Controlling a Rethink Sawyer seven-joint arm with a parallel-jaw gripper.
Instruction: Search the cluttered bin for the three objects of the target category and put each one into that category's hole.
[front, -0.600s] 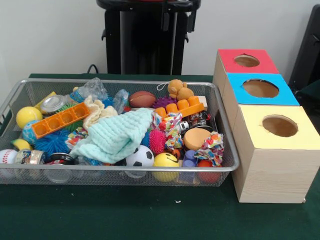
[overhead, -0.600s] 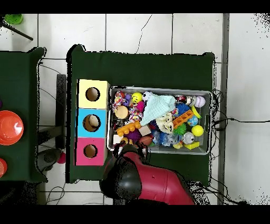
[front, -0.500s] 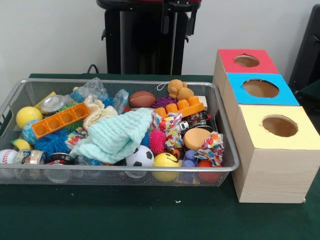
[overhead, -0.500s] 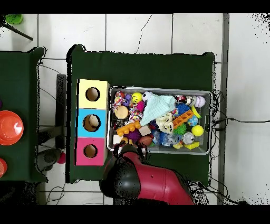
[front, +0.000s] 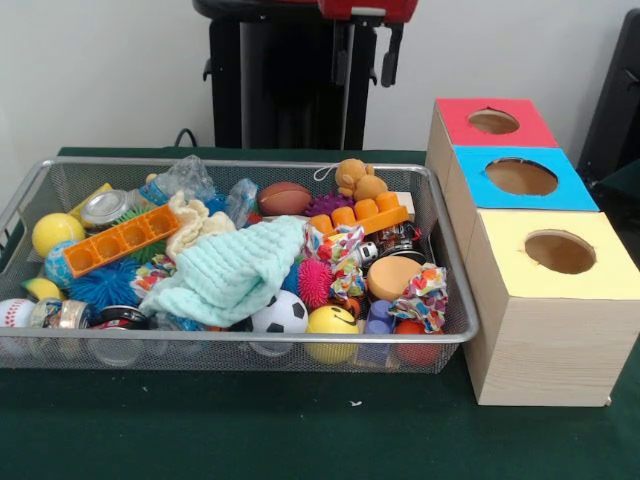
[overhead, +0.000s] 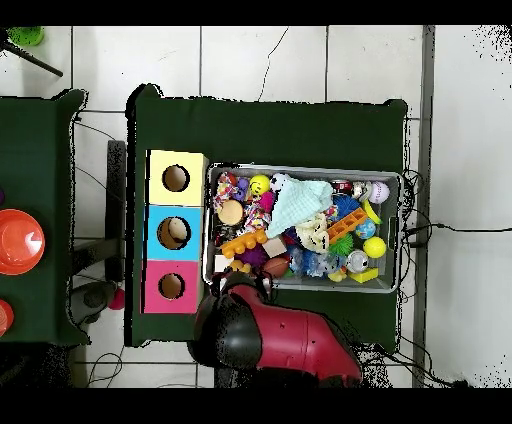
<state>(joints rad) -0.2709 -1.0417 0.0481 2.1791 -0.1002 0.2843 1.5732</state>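
The bin (front: 240, 161) is a silver wire mesh basket on the green table, full of mixed toys. Among them are a mint cloth (front: 235, 270), a soccer ball (front: 279, 312), a yellow smiley ball (front: 331, 322), a brown football (front: 284, 198) and an orange plush (front: 358, 180). My gripper (front: 365, 62) hangs open and empty high above the bin's far edge, in front of the pedestal. In the overhead view the red arm (overhead: 270, 340) sits just below the bin (overhead: 305, 168).
Three wooden boxes stand in a row right of the bin, each with a round hole: red top (front: 460, 118), blue top (front: 470, 180), yellow top (front: 500, 250). In the overhead view they lie left of the bin, the yellow one (overhead: 160, 178) uppermost.
The gripper has come down a little and shifted right in the front view, and its red wrist now shows. The toys have not moved.
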